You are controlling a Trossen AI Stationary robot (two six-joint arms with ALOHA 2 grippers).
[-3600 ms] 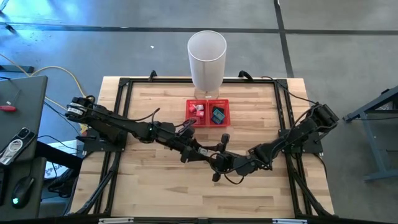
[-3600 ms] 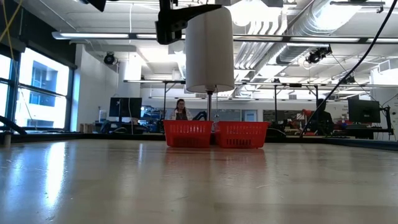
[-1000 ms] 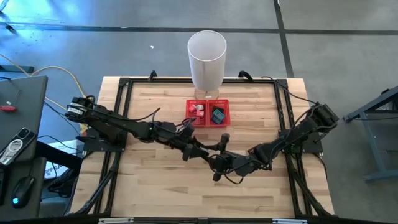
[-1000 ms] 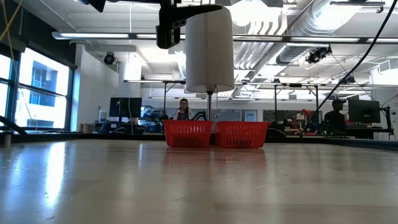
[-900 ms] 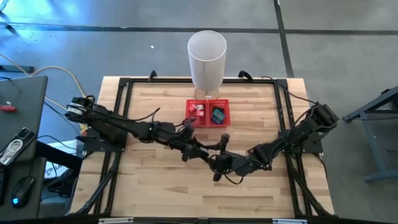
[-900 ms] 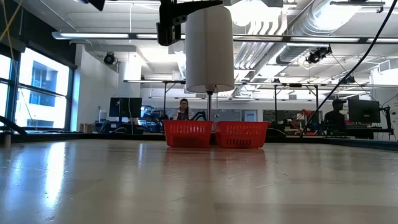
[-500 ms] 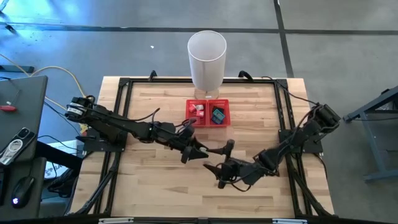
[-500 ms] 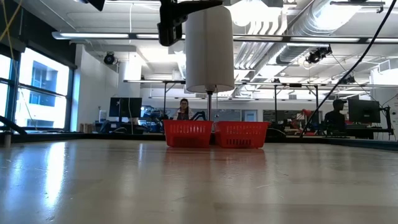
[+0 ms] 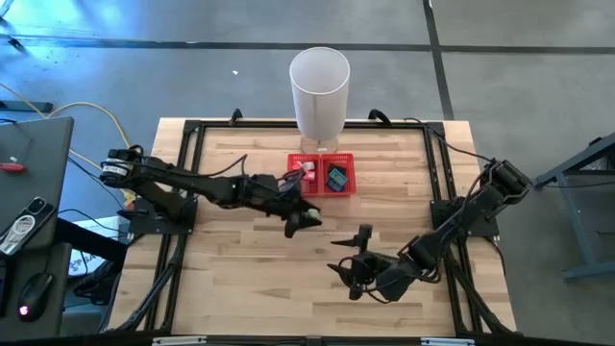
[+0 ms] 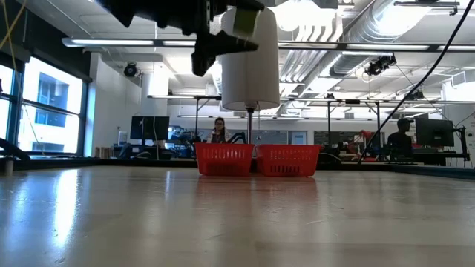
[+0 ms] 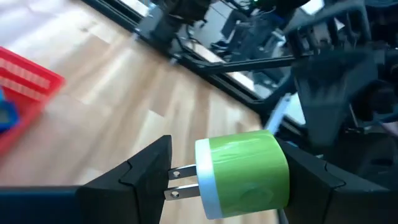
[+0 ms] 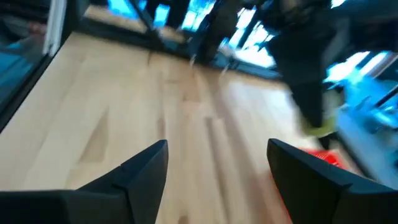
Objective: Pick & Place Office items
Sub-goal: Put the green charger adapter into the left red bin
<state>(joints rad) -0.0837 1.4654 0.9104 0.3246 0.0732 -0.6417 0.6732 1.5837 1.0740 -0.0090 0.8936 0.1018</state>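
Above the tabletop's middle, just short of the red tray (image 9: 322,175), the left gripper (image 11: 227,177) is clamped on a green-white plug (image 11: 241,172), apparently a charger, while the right gripper (image 9: 348,269) waits nearer the front edge, jaws apart.

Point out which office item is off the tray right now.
The green-white plug adapter, clamped in the left gripper above the table. The other items lie in the red tray.

Bright, even overhead light. Ceiling lamps (image 10: 312,18) glare, sheen streaks the tabletop (image 10: 223,215), and the right wrist view is heavily motion-blurred; shadows stay soft.
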